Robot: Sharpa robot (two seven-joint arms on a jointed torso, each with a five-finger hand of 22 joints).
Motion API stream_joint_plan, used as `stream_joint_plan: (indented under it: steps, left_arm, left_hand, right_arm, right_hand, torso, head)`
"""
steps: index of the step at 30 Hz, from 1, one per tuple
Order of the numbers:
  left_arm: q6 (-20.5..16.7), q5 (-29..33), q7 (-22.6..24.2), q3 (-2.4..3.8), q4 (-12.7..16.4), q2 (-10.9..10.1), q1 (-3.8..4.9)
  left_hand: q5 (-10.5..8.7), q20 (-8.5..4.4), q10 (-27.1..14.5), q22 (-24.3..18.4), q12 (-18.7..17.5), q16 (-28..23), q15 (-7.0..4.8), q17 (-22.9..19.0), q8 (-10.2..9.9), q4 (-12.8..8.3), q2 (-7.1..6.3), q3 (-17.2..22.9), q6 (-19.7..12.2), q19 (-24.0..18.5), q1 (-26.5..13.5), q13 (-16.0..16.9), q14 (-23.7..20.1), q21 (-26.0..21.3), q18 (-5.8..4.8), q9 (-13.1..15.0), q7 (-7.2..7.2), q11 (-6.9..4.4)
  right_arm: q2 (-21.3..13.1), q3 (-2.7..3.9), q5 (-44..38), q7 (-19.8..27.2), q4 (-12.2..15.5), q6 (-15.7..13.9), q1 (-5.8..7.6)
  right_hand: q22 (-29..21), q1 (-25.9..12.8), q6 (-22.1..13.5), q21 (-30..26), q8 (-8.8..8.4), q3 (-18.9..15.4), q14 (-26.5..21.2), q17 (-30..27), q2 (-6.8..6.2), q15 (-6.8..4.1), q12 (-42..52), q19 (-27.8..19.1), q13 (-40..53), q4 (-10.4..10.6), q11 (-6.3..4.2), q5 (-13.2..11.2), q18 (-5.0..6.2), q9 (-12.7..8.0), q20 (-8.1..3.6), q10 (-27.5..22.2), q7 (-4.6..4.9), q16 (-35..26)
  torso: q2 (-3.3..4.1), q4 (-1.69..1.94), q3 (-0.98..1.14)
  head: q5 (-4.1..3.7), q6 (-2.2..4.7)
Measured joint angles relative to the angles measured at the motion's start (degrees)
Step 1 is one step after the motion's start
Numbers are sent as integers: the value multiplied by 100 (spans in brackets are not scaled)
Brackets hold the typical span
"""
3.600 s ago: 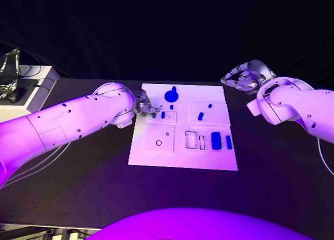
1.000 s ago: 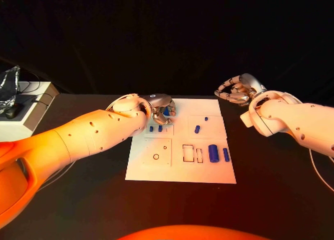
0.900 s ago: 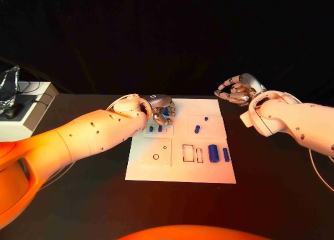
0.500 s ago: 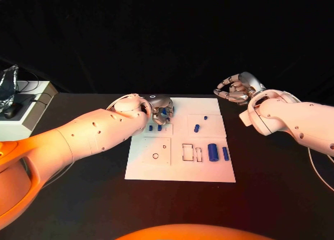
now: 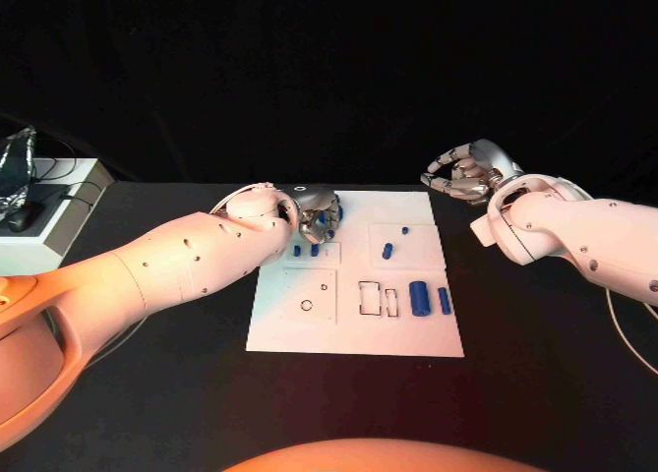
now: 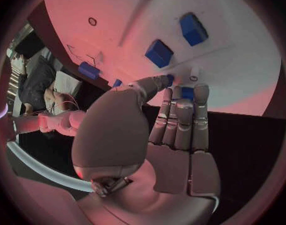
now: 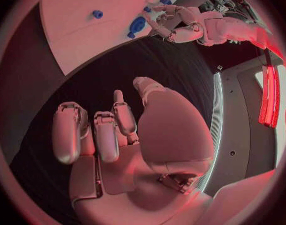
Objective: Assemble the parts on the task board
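The white task board [image 5: 360,329] lies mid-table. My left hand [image 5: 318,212] reaches over its far left corner, where thumb and fingertips [image 6: 170,80] are at a small blue piece beside the blue round part [image 7: 138,25], mostly hidden under the hand in the head view. Two small blue blocks [image 5: 305,252] stand just nearer than that hand, also seen as blocks [image 6: 159,53] from the left wrist. A blue peg [image 5: 388,252] and a smaller peg [image 5: 405,232] stand on the right half. A thick blue cylinder [image 5: 418,297] and a thinner one [image 5: 444,300] lie nearer. My right hand [image 5: 463,173] hovers off the board's far right corner, fingers curled, holding nothing.
Empty outlined slots [image 5: 369,299] and a small ring hole [image 5: 308,304] mark the board's near half. A white box [image 5: 38,231] with a crumpled foil bag [image 5: 10,162] stands at the table's left edge. Black table [image 5: 158,383] surrounds the board.
Since 3.6 s ago my left hand has moved from the small blue blocks to the small blue piece beside the blue round part. Over the last second both hands have hardly moved.
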Motion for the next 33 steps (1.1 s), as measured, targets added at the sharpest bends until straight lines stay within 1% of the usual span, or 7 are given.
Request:
stream_joint_plan:
  steps: [2,17,20,23,26,28,33]
  left_arm:
    - [15,-3,-3,-1,-9,11,0]
    - [96,-14,-17,-8,-78,55,0]
    - [104,-15,-17,-12,-84,68,2]
    - [108,-15,-17,-14,-95,78,5]
    - [108,-15,-15,-17,-104,81,6]
    - [106,-15,-11,-17,-110,83,6]
    - [97,-15,1,-22,-122,84,6]
  left_hand:
    - [0,0,20,17,0,0,-21,19,0,14,0,14,13,0,0,4,21,16,0,-4,-13,-21]
    - [0,0,76,43,0,44,-21,19,0,13,0,47,60,0,0,24,20,50,-1,-17,-20,-36]
    - [0,-21,142,81,1,60,-42,54,0,4,0,87,100,20,0,42,42,94,-1,-23,-23,-41]
    - [0,-58,277,191,42,146,-63,183,0,-33,63,124,178,144,63,67,168,220,-1,-23,-51,-78]
    - [-26,-71,351,261,50,170,-84,257,0,-33,84,124,245,175,50,90,205,272,-2,-23,-61,-120]
    - [-26,-90,398,303,49,212,-117,310,0,-33,98,124,265,236,37,101,251,338,-2,-23,-82,-113]
    - [-60,-103,471,374,49,239,-123,384,0,-33,127,124,338,286,8,116,301,399,-4,-23,-94,-143]
  right_arm:
    - [0,0,0,0,2,0,0]
    - [-5,1,-2,0,28,-2,1]
    - [-5,1,-2,0,31,-2,1]
    - [-5,0,-2,0,32,-3,1]
    - [-5,0,-2,0,33,-3,0]
    - [-5,0,-2,0,33,-3,0]
    - [-3,0,-2,0,33,-4,0]
  right_hand:
    - [0,0,0,0,0,0,0,0,0,0,0,0,0,0,0,0,0,0,0,0,0,0]
    - [-1,0,0,0,0,0,0,0,0,0,0,0,-1,0,3,0,0,-1,0,3,0,0]
    - [-1,0,0,0,0,0,0,0,0,0,0,0,-1,0,3,0,0,-1,0,4,0,0]
    - [-1,0,0,0,0,0,0,0,0,0,0,0,-1,0,3,0,0,-1,0,4,0,0]
    - [-2,0,0,0,0,0,0,0,0,0,0,0,-2,0,3,0,0,-1,0,4,0,0]
    - [-2,0,0,0,0,0,0,0,0,0,0,0,-2,0,3,0,0,3,0,4,0,0]
    - [-2,0,0,0,0,-1,0,0,0,0,0,0,-2,0,4,0,0,7,0,4,0,0]
  torso:
    - [0,0,0]
    - [2,0,4]
    - [2,0,3]
    - [2,-1,3]
    - [2,-2,3]
    - [1,-1,3]
    - [0,4,1]
  head:
    - [-1,-1]
    - [-16,-28]
    - [-17,-34]
    - [-18,-37]
    - [-15,-42]
    - [-13,-44]
    - [-13,-50]
